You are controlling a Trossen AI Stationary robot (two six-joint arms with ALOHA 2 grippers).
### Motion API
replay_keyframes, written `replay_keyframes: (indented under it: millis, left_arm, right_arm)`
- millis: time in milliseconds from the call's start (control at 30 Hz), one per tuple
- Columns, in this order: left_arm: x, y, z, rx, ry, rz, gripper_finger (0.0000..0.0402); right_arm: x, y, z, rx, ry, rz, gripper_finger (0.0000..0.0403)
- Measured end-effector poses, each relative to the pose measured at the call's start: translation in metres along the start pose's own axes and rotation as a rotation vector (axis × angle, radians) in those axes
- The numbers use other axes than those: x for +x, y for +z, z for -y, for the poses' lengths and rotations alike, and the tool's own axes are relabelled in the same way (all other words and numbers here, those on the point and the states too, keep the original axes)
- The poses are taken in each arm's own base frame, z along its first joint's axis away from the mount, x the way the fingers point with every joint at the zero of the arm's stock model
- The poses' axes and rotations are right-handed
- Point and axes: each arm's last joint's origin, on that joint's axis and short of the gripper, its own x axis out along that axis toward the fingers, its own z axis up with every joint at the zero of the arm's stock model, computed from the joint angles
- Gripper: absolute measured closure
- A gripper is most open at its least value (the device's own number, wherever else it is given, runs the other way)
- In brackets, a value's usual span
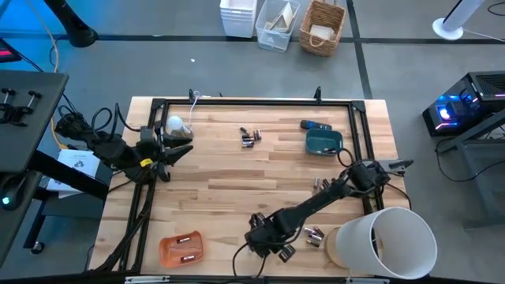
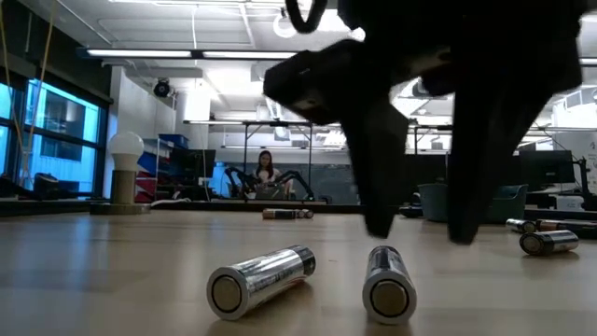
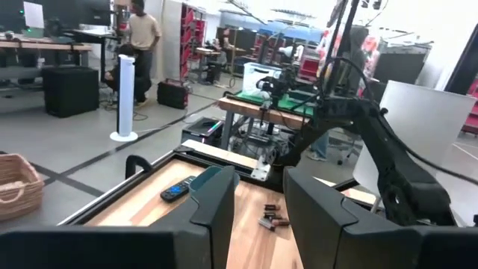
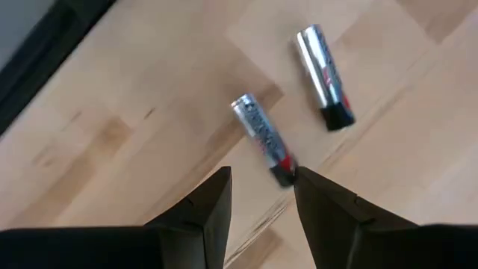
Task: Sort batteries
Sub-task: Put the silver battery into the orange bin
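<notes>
Right gripper (image 4: 261,196) part-open, empty, above a battery (image 4: 263,140) just ahead of its fingertips; it should straddle the cell crosswise before closing.

Two batteries (image 4: 261,138) side by side on table (image 4: 134,97).

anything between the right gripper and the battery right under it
Nothing visible does. The right gripper hangs open just above the nearer battery, with bare table around it; the second battery lies apart, off to one side.

Silvery batteries (image 4: 262,138) lying scattered
</notes>
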Motion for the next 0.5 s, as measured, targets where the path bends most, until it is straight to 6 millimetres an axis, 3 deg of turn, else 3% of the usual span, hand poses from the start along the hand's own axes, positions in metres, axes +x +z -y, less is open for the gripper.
replay_keyframes:
  millis: [300, 500]
  left_arm:
    - [0.001, -0.003, 0.002, -0.005, -0.049, -0.032, 0.0294]
    - [0.008, -0.037, 0.02, -0.031, -0.145, -0.3, 0.0314]
  right_arm:
    - [0.006, 0.003, 0.001, -0.058, -0.02, 0.057, 0.0262]
    - [0.024, -0.013, -0.008, -0.066, -0.005, -0.001, 0.0297]
